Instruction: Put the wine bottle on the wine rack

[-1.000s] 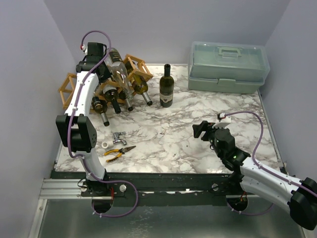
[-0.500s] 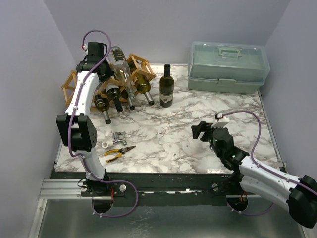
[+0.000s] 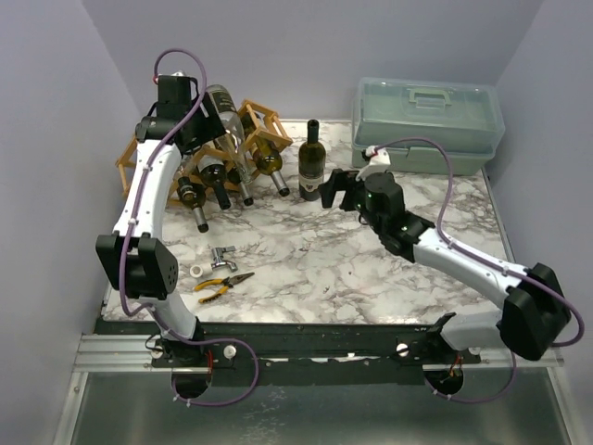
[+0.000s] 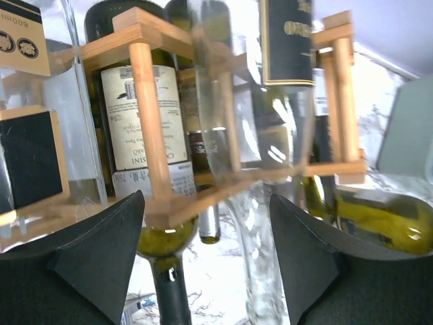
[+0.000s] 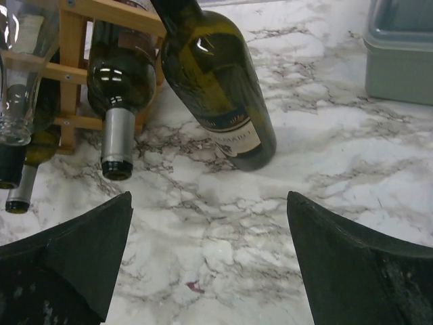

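Note:
The wooden wine rack (image 3: 262,119) stands at the back left with several bottles lying in its cells. My left gripper (image 3: 206,125) hovers over it, open. In the left wrist view its fingers (image 4: 101,261) stand apart, with the neck of a clear glass bottle (image 4: 260,223) between them, untouched; that bottle lies through the rack (image 4: 150,115). A dark green wine bottle (image 3: 311,167) stands upright on the marble just right of the rack. My right gripper (image 3: 330,188) is open beside it, facing the bottle (image 5: 220,95), with only bare tabletop between its fingers (image 5: 78,261).
A translucent plastic toolbox (image 3: 426,113) sits at the back right, its corner also in the right wrist view (image 5: 400,51). Yellow-handled pliers (image 3: 222,283), a metal fitting (image 3: 220,254) and a small white piece (image 3: 198,271) lie front left. Walls close in on three sides.
My left gripper has opened and let go of the wooden rack. The right arm swung from the front right to the upright bottle and opened wider.

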Controlling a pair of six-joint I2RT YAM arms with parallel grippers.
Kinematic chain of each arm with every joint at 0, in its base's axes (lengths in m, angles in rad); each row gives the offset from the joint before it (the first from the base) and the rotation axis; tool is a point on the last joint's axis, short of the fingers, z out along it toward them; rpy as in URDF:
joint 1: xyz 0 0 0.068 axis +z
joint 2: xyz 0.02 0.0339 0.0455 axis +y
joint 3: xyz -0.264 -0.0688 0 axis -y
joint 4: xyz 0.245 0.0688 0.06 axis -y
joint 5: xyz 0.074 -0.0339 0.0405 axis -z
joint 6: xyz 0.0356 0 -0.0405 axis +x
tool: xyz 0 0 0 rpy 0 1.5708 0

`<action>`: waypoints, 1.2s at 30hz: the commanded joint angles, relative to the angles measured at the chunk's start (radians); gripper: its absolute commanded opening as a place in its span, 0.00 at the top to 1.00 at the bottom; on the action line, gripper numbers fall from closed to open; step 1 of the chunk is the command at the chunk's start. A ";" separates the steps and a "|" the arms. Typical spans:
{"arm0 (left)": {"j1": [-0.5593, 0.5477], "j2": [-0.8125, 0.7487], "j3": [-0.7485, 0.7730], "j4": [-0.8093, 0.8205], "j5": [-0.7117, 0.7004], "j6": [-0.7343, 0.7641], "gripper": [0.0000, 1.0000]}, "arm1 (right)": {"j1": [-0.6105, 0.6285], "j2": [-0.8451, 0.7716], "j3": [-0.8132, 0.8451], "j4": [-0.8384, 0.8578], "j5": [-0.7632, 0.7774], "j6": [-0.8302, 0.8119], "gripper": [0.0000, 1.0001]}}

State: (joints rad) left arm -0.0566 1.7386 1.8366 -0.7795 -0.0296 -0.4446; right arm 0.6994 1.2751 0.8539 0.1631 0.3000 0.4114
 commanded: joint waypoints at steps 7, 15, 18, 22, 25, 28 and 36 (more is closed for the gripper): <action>-0.012 -0.222 -0.122 0.018 0.122 0.000 0.22 | 0.003 0.246 0.113 0.272 -0.036 -0.202 0.01; -0.084 -0.389 -0.252 0.093 0.330 -0.001 0.11 | -0.021 0.395 0.051 0.626 -0.114 -0.305 0.03; -0.130 -0.425 -0.284 0.094 0.379 0.011 0.11 | -0.041 0.452 0.067 0.690 -0.122 -0.309 0.03; -0.187 -0.461 -0.340 0.094 0.435 0.020 0.10 | -0.058 0.528 0.115 0.716 -0.133 -0.331 0.02; -0.210 -0.499 -0.387 0.094 0.448 0.017 0.10 | -0.071 0.567 0.128 0.741 -0.133 -0.335 0.02; -0.220 -0.541 -0.430 0.097 0.450 0.006 0.10 | -0.078 0.607 0.123 0.821 -0.157 -0.347 0.02; -0.233 -0.582 -0.442 0.100 0.487 0.005 0.10 | -0.090 0.766 0.215 0.903 -0.147 -0.363 0.01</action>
State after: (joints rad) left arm -0.2813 1.2091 1.3987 -0.6960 0.4114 -0.4404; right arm 0.6132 1.9739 1.0321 0.9619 0.1608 0.0723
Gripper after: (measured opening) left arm 0.898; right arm 0.986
